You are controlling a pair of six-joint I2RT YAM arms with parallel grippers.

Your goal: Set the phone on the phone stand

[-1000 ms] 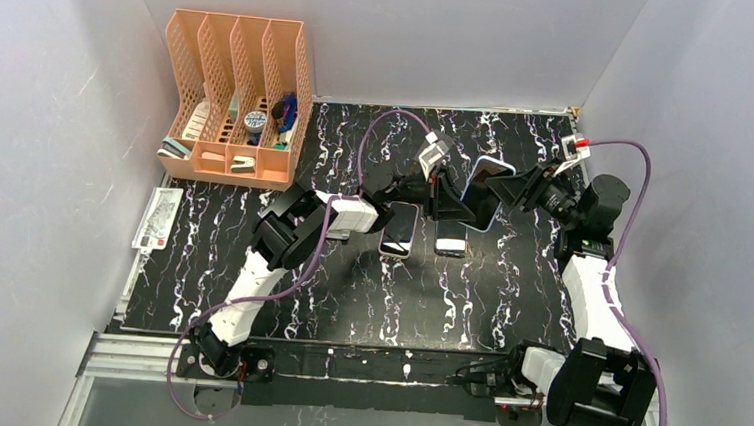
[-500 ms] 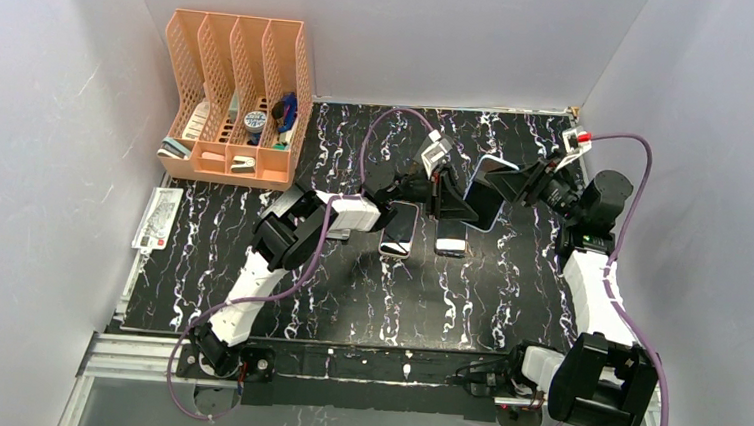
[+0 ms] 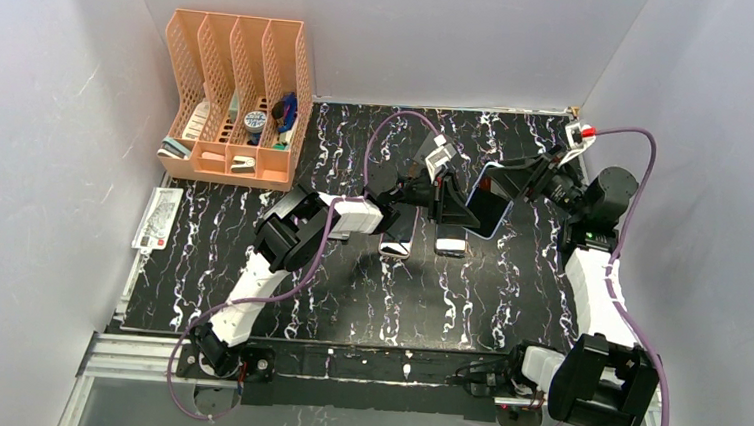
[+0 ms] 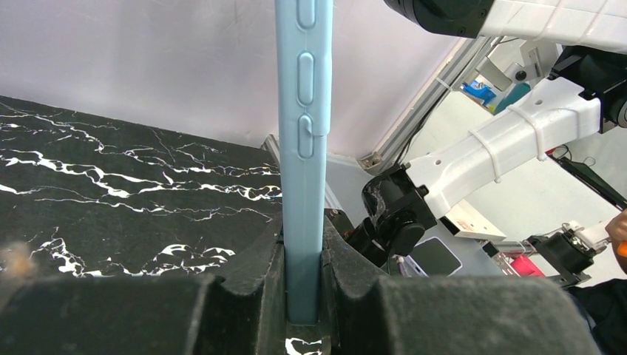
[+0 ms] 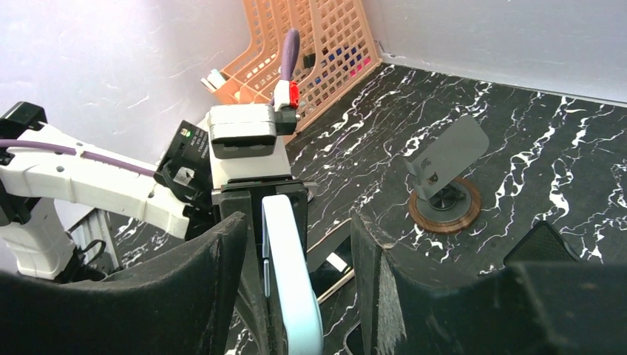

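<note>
I'm reading this as a pass in mid-air. The phone [image 4: 302,185] stands on edge above the desk [image 3: 347,301], clear of it, with its lower end pinched tight in the left jaws. The right jaws stand wide on either side of its other end, and in the right wrist view there is a clear gap on at least one side. The stand [image 5: 444,159] sits well apart from the phone, out on the desk beyond it in that view. To do this well, I'd bring the right jaws in square on the two flat faces, not on the thin edge. I'd also confirm that grip before the left jaws let go, since the case looks like smooth, slightly rubbery pale blue plastic and could slip out of a skewed pinch. Raised button bumps run along its narrow side, so I'd keep off those. The stand is a flat grey plate with rounded corners, leaning back on a round brown disc. It looks light, so I'd set the phone down gently against the slope. The desk is black with white marble veining.
</note>
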